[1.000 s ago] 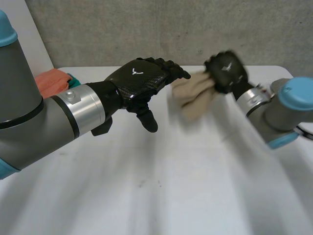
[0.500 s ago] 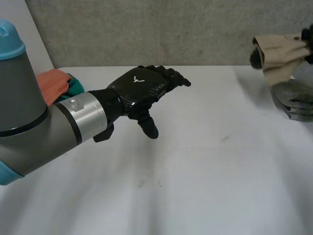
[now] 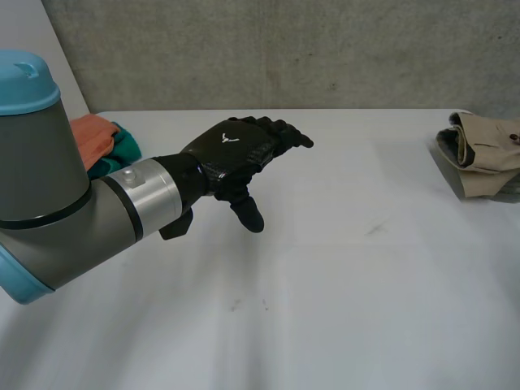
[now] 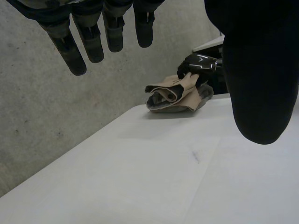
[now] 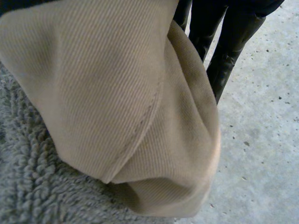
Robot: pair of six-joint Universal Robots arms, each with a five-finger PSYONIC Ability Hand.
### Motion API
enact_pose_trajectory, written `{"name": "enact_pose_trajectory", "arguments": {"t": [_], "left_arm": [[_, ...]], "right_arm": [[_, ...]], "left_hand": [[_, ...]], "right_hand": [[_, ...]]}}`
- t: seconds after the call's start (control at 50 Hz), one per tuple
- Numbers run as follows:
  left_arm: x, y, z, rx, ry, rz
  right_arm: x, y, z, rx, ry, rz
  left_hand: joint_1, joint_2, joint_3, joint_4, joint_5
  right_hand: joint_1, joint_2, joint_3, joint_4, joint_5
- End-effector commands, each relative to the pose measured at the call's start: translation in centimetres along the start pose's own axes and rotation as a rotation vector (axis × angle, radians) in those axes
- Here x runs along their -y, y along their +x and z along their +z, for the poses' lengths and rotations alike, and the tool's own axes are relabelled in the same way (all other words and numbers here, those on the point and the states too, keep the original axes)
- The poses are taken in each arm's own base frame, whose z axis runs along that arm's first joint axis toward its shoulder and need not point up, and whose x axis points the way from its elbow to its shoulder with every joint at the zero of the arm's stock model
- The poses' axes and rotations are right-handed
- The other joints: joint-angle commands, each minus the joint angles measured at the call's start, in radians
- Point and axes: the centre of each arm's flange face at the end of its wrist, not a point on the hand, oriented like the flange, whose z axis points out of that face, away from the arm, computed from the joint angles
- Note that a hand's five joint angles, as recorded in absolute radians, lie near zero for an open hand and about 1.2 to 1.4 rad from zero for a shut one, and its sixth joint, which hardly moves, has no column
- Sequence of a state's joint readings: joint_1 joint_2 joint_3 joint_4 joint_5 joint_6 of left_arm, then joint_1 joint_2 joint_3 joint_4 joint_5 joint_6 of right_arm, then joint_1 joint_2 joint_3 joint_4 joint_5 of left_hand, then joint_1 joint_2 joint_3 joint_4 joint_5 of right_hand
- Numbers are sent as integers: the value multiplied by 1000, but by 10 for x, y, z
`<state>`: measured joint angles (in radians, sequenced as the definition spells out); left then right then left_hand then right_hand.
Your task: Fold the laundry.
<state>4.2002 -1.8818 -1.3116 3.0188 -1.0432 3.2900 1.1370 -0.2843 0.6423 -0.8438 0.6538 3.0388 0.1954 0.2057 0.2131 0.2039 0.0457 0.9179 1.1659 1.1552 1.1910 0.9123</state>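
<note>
Bundled beige, seemingly corduroy cloth lies on a grey fleecy towel at the white table's right edge. The right hand is against it, and I cannot tell its grip. The left hand is splayed.

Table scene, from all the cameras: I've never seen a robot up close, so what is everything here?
Table: one, white, under everything.
Beige cloth: one, folded, on the grey towel at the table's right edge.
Grey towel: one, fluffy, under the beige cloth.
Orange cloth: one, far left, behind the left arm.
Teal cloth: one, against the orange cloth.
Wall: one, grey concrete, behind the table.
Left arm: one, grey, light-blue cap.
Left hand: one, black, open above the table.
Right hand: one, black, on the beige cloth.
</note>
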Motion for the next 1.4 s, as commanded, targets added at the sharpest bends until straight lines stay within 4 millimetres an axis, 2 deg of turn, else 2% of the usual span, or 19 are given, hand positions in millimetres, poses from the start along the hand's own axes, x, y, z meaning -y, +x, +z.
{"name": "enact_pose_trajectory", "arguments": {"t": [0.02, 0.14, 0.16, 0.18, 0.2, 0.3, 0.46, 0.58, 0.64, 0.74, 0.8, 0.82, 0.92, 1.02, 1.14, 1.18, 1.22, 1.3, 1.4], "left_arm": [[0, 0, 0, 0, 1, 1], [1, 1, 0, -3, 3, 2], [0, 1, 0, -2, 1, 1], [1, 0, 0, -1, 4, 3], [1, 0, 0, -1, 4, 3], [5, -1, -1, 3, 14, 9], [8, 1, -3, 3, 19, 12], [15, 2, -6, 4, 38, 23], [18, 2, -8, 5, 46, 27], [24, 2, -10, 10, 65, 39], [25, 2, -10, 10, 68, 40], [27, 2, -10, 11, 72, 43], [36, -4, -15, 49, 101, 63], [50, -31, -18, 235, 187, 110], [60, -101, -25, 576, 307, 185], [48, -123, -23, 621, 273, 202], [20, -165, -23, 695, 178, 240], [-29, -225, -31, 793, 4, 331], [-85, -270, -34, 828, -175, 436]], "right_arm": [[-2, 9, -9, -4, -21, 7], [-7, 11, -20, -5, -54, 36], [-7, 11, -21, -6, -61, 45], [-6, 12, -23, -9, -77, 62], [-5, 11, -25, -9, -89, 73], [17, 25, -29, -58, -139, 49], [39, 79, -61, -215, -253, -81], [57, 131, -87, -376, -383, -472], [76, 147, -85, -465, -434, -650], [114, 158, -72, -537, -408, -731], [156, 140, -39, -523, -301, -728], [180, 122, -21, -499, -236, -696], [241, 59, 15, -401, -74, -499], [276, -24, 28, -236, 11, -178], [308, -152, 8, 113, -31, 176], [308, -182, 0, 189, -74, 221], [309, -220, -14, 282, -135, 246], [300, -263, -37, 383, -232, 208], [289, -283, -53, 391, -304, 100]], "left_hand": [[15, 5, -3, 7, -10], [15, 5, -3, 7, -10], [15, 5, -3, 7, -10], [15, 5, -3, 7, -10], [15, 5, -3, 7, -10], [12, 2, -5, 4, -13], [12, 2, -5, 4, -13], [9, -1, -8, 1, -16], [6, -4, -11, -2, -18], [6, -4, -11, -2, -18], [6, -4, -11, -2, -18], [6, -4, -11, -2, -18], [9, -1, -8, 1, -16], [36, 25, 18, 27, 11], [3, -7, -14, -5, -21], [12, 2, -6, 4, -13], [12, 2, -5, 4, -13], [12, 2, -5, 4, -13], [15, 5, -3, 7, -10]], "right_hand": [[478, 230, 241, 205, 309], [478, 230, 241, 205, 309], [224, -24, -14, -50, 55], [-543, -791, -781, -816, -712], [-743, -991, -981, -1016, -912], [-743, -991, -981, -1016, -912], [-743, -991, -981, -1016, -912], [-743, -991, -981, -1016, -912], [-743, -991, -981, -1016, -912], [-743, -991, -981, -1016, -912], [-743, -991, -981, -1016, -912], [-743, -991, -981, -1016, -912], [-743, -991, -981, -1016, -912], [-743, -991, -981, -1016, -912], [-743, -991, -981, -1016, -912], [-743, -991, -981, -1016, -912], [-743, -991, -981, -1016, -912], [-743, -991, -981, -1016, -912], [-743, -991, -981, -1016, -912]]}}
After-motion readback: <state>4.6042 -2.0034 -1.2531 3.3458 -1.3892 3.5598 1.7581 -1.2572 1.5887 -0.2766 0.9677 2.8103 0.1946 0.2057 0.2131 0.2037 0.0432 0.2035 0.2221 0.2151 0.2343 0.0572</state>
